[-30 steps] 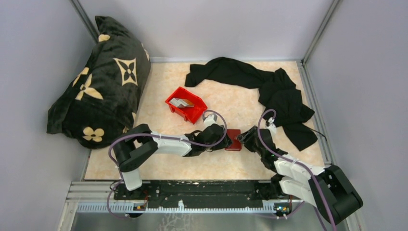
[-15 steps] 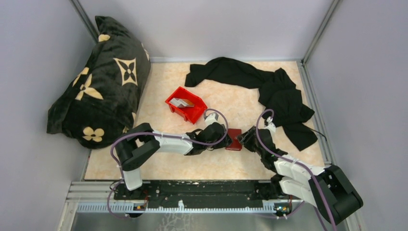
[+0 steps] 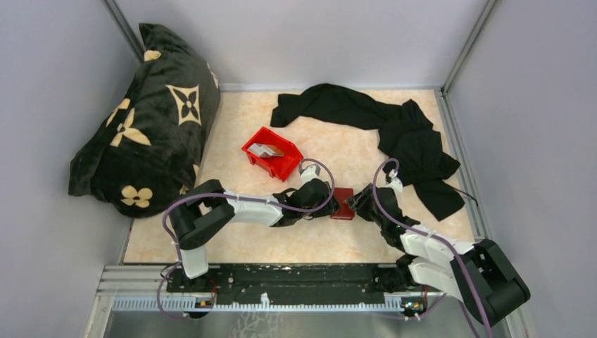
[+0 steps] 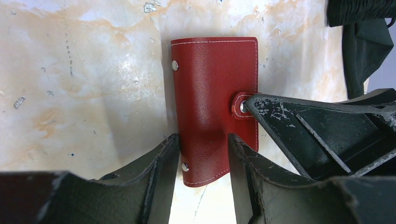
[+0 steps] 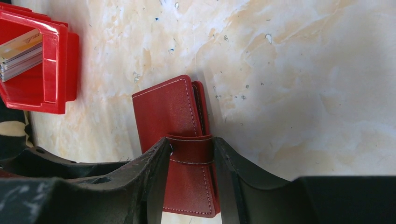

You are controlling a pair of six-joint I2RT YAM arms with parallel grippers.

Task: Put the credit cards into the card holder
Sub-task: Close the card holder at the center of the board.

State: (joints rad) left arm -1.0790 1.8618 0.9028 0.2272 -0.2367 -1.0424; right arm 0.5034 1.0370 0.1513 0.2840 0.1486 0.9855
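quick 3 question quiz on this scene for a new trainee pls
1. True or false: the card holder lies opened out flat.
2. Where are the credit cards? A in the red bin; B on the black cloth; C on the bare table.
3. Fill in: the right gripper straddles the holder's snap ____.
Key: 1 false, it is folded shut; 2 A; 3 strap.

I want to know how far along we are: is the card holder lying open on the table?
No, the card holder lies folded shut, with its snap strap wrapped over its edge.
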